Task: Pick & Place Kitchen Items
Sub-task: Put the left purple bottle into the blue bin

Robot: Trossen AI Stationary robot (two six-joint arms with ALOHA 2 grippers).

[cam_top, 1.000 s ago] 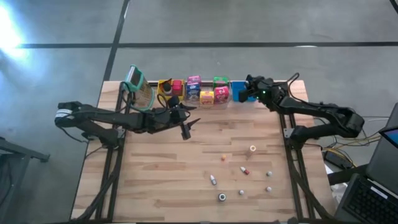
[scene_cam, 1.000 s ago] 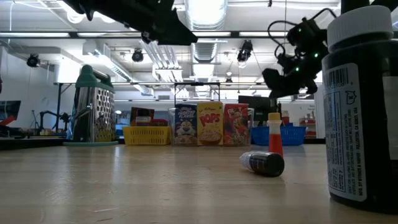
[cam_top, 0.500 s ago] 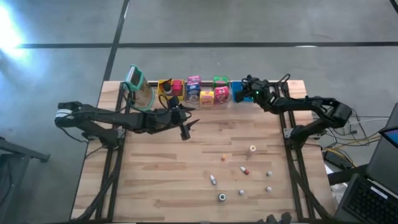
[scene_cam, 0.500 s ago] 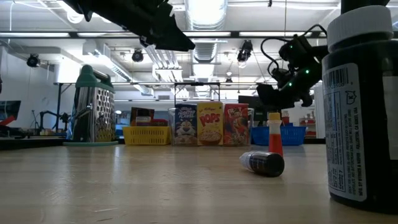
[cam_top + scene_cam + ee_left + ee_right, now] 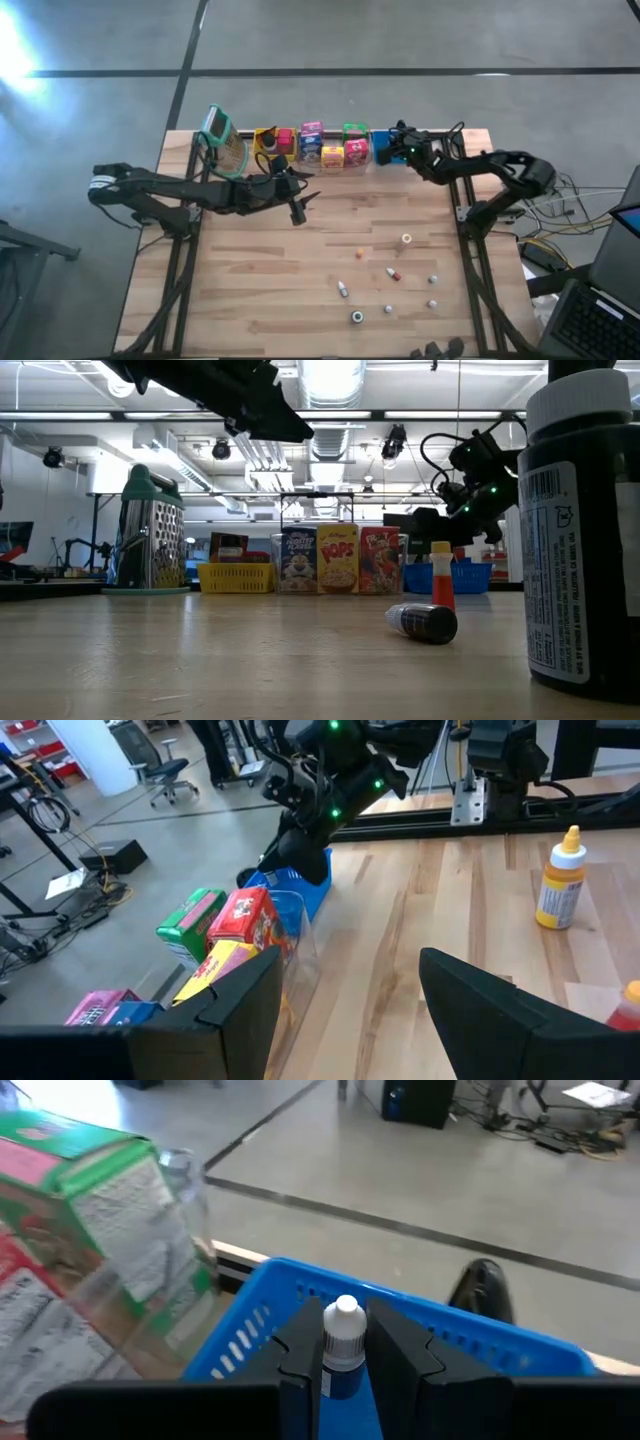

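Over blue bin (image 5: pixel 300 1295): right gripper (image 5: pixel 345 1355) clamped on small white-capped bottle (image 5: pixel 343 1342); left gripper (image 5: pixel 345 990) open, empty, mid-table.

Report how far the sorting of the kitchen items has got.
Done: small boxes stand in the bins along the far edge. In hand: the right gripper holds a small white-capped bottle over the blue bin. Left: several tiny bottles lie scattered on the table; the left gripper waits empty.
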